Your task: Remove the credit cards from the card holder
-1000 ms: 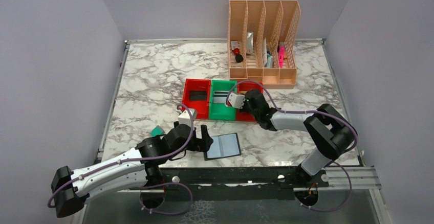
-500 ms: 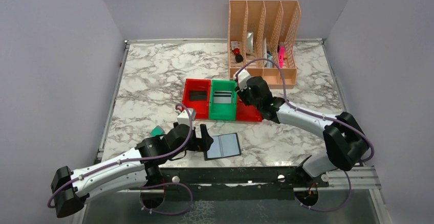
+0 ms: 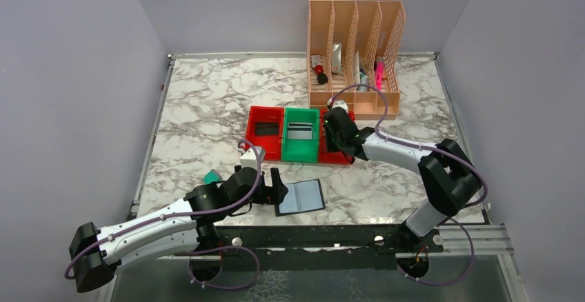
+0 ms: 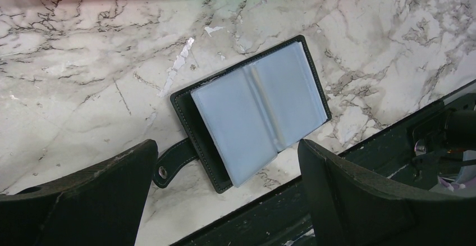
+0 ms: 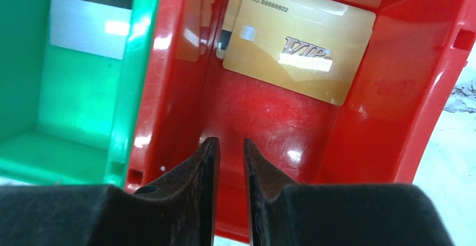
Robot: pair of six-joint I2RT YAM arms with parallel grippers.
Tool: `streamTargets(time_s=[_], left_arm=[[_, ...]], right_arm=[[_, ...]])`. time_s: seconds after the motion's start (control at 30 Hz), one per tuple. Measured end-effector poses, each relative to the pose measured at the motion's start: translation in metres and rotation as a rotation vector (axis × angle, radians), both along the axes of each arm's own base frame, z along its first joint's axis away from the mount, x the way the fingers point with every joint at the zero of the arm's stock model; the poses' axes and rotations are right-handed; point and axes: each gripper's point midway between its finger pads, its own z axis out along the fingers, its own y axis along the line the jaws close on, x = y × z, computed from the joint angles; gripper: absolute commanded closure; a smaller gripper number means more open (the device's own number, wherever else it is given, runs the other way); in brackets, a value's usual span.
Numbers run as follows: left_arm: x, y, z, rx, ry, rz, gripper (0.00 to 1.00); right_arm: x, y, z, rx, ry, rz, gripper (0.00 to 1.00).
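Note:
The card holder (image 3: 301, 196) lies open near the table's front edge, black outside, its blue-grey pockets (image 4: 252, 108) facing up and its strap tab (image 4: 168, 167) to the left. My left gripper (image 4: 225, 145) hangs open and wide over its near-left corner, not touching it. My right gripper (image 5: 230, 140) points down into the right red bin (image 5: 415, 89). Its jaws stand a narrow gap apart with nothing between them. A gold VIP card (image 5: 300, 60) lies in that bin on top of another card (image 5: 229, 30). A card with a black stripe (image 5: 90, 18) lies in the green bin (image 3: 301, 150).
The left red bin (image 3: 256, 143) holds a dark card (image 3: 265, 129). A peach file organizer (image 3: 355, 102) with small items stands just behind the bins. A teal object (image 3: 212, 176) lies beside my left arm. The black front rail (image 4: 359, 162) runs just below the card holder.
My right arm swung toward the back over the bins, then drew back down over the right red bin; its jaws widened, then narrowed. Left arm and card holder have not moved.

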Motion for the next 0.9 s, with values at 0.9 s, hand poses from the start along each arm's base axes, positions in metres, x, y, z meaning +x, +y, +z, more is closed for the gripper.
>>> streamTargets(time_s=[0.9], left_arm=[[-0.001,0.000,-0.007,0.020,0.021,0.005,0.01]], right_arm=[[0.042,-0.008,-0.029,-0.007,-0.064,-0.225,0.70]])
